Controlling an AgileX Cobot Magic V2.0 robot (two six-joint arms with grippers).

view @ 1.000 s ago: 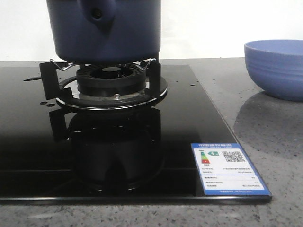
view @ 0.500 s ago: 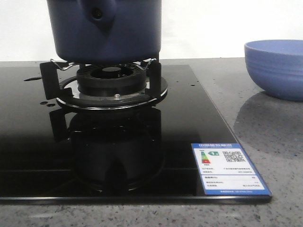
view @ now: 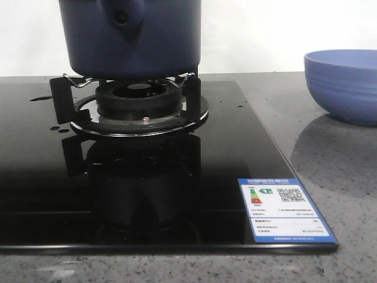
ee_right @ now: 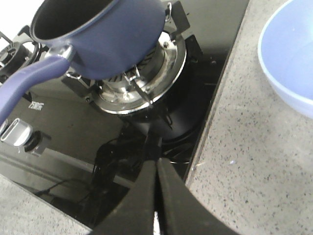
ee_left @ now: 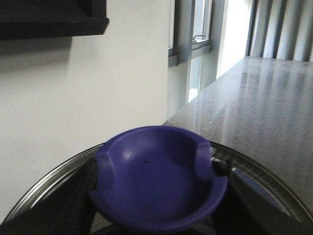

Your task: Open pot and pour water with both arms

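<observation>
The dark navy pot [view: 132, 38] stands on the burner grate [view: 138, 106], its handle end [view: 121, 16] pointing at the front camera. In the right wrist view the pot [ee_right: 115, 36] has no lid, shows a dark inside, and its long blue handle [ee_right: 27, 85] sticks out. My left gripper [ee_left: 156, 178] is shut on the purple knob [ee_left: 159, 181] of a glass lid with a steel rim [ee_left: 274, 178], a dark finger [ee_left: 73, 200] on either side of the knob. My right gripper [ee_right: 157, 169] is shut and empty above the cooktop's edge, apart from the pot.
A lighter blue ribbed bowl [view: 344, 82] sits on the grey speckled counter [view: 330, 153] to the right of the black glass cooktop [view: 35, 177]. An energy label [view: 285, 209] is stuck at the cooktop's front right corner. A control knob [ee_right: 17, 132] shows near the handle.
</observation>
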